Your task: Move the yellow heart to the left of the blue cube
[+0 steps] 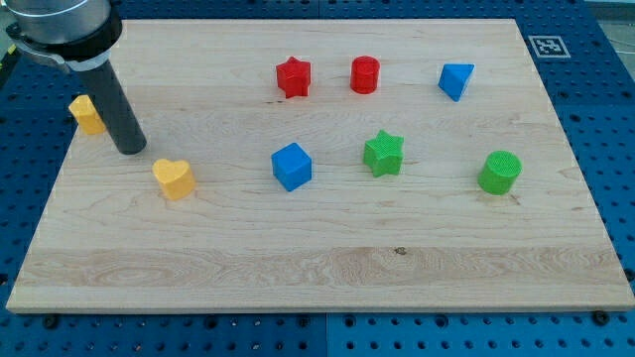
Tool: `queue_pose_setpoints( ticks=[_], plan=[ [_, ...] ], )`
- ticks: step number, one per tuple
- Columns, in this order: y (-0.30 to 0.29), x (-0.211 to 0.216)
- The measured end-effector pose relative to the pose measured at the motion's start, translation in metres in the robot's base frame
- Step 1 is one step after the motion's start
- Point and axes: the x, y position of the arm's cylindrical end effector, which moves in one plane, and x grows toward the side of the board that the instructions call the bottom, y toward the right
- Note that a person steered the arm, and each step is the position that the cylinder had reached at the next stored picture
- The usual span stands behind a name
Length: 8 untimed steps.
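The yellow heart (174,179) lies on the wooden board at the view's left. The blue cube (292,166) sits to its right, near the board's middle, with a wide gap between them. My tip (130,149) rests on the board just up and left of the yellow heart, a short gap away and not touching it. A second yellow block (87,114) sits close to the rod's left side, partly behind it.
A red star (293,77), a red cylinder (365,74) and a blue triangular block (455,80) stand along the view's top. A green star (383,154) and a green cylinder (499,173) lie at the right. The board's edge (40,238) runs down the left.
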Motion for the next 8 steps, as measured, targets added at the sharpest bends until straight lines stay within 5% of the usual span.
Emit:
queue_pose_setpoints(
  ticks=[5,8],
  plan=[
    [0.012,0.02],
    [0.01,0.068]
  ],
)
